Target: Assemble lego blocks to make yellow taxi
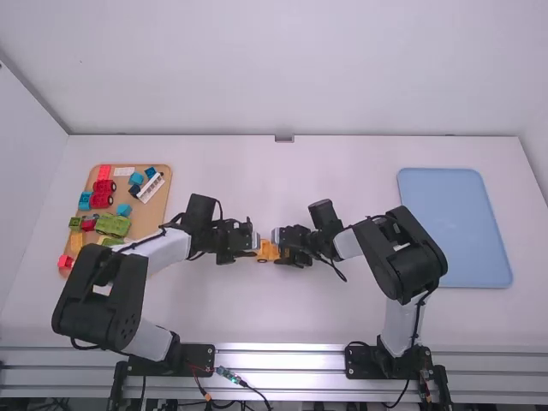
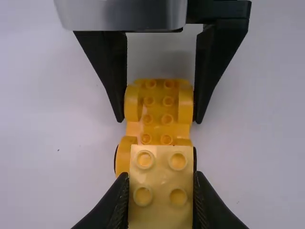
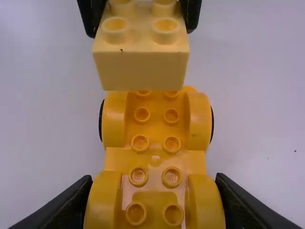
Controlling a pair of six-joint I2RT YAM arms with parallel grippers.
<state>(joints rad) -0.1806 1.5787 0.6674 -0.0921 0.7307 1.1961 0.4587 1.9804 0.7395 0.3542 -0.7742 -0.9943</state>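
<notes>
Snugly, the left claw (image 1: 255,253) pinches a studded block (image 2: 161,187), the right claw (image 1: 281,255) a round-fendered chassis (image 3: 113,161).

The base (image 3: 155,161) sits upright, orange-yellow and studded. In the high view, the block (image 3: 140,69) (paler, four studs up) is over its nine o'clock end.

one yellow chassis (image 3: 155,160), two trays (image 1: 454,231), two arms (image 1: 401,261)
</notes>
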